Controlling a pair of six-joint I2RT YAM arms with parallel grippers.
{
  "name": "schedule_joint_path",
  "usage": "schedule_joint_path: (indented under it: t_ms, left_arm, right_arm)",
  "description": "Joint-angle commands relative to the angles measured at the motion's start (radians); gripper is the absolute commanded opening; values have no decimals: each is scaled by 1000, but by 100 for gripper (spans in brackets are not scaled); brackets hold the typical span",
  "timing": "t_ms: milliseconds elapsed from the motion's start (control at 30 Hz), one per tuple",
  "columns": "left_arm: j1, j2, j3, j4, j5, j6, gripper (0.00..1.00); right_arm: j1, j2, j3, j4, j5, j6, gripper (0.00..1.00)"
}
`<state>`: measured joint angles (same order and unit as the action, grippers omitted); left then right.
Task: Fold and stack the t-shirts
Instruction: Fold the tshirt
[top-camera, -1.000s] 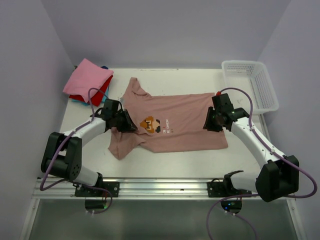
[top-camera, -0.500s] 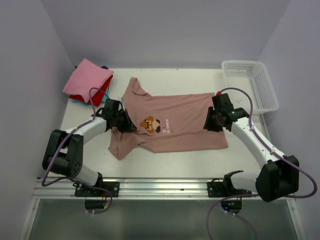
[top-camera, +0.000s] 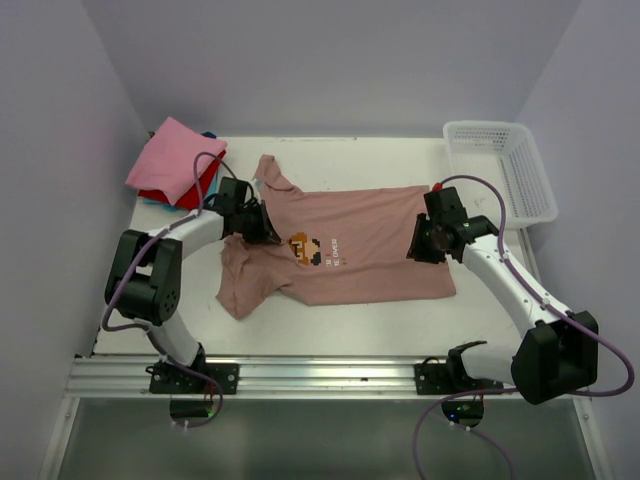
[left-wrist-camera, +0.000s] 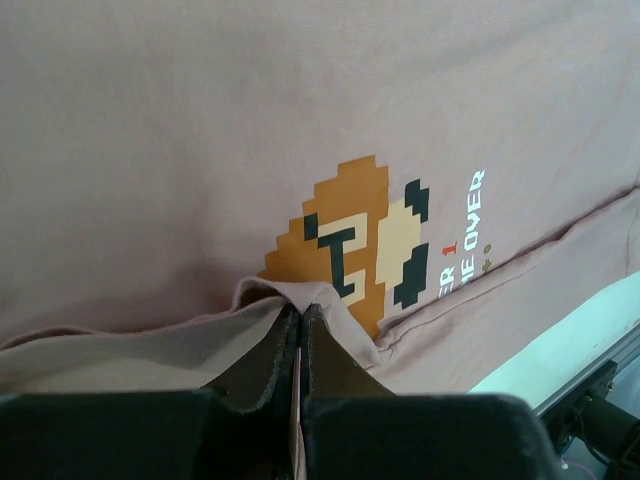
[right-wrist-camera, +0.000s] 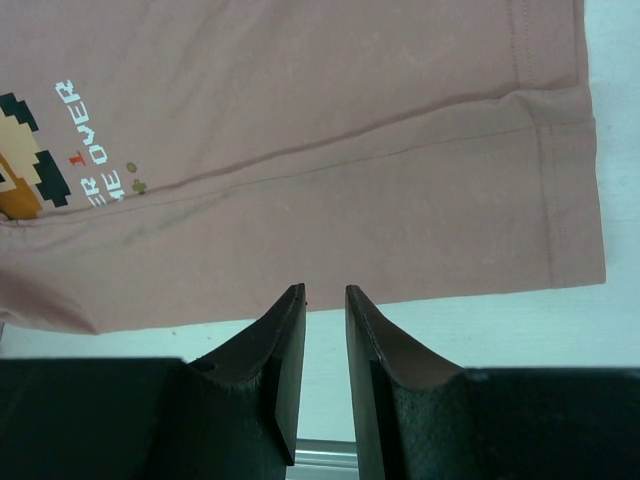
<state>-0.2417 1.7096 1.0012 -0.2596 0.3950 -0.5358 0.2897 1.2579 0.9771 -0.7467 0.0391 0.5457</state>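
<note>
The dusty-pink t-shirt (top-camera: 372, 240) lies spread across the table, its pixel figure (left-wrist-camera: 360, 235) and white text facing up. My left gripper (top-camera: 260, 224) is at the shirt's left part near the collar. In the left wrist view, that gripper (left-wrist-camera: 300, 308) is shut on a raised pinch of the pink cloth beside the figure. My right gripper (top-camera: 421, 245) hovers at the shirt's right end. In the right wrist view, the gripper (right-wrist-camera: 325, 290) stands narrowly open, with only bare table between its fingers and the shirt's edge (right-wrist-camera: 450, 288) just beyond the tips.
A stack of folded shirts (top-camera: 175, 158), bright pink on top with red and blue under it, sits at the back left corner. A white lattice basket (top-camera: 502, 170) stands at the back right. The table's front rail (top-camera: 320, 375) runs along the near edge.
My left gripper closed on the shirt and moved toward the back of the table, dragging the shirt's left part with it. The right arm has stayed put.
</note>
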Motion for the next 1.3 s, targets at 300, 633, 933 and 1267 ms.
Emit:
schedule_joint_path:
  t_ms: [300, 633, 933, 1267]
  left_arm:
    - [4, 101, 105, -32, 93, 123, 0]
    - [-24, 53, 109, 3, 130, 165, 0]
    - [-51, 110, 221, -61, 127, 211, 0]
    - [-51, -11, 152, -75, -60, 168, 100]
  right_arm:
    - [5, -12, -12, 30, 4, -3, 26]
    - [5, -12, -25, 43, 4, -7, 25]
    - [5, -20, -32, 49, -2, -6, 25]
    - [5, -35, -43, 49, 2, -12, 31]
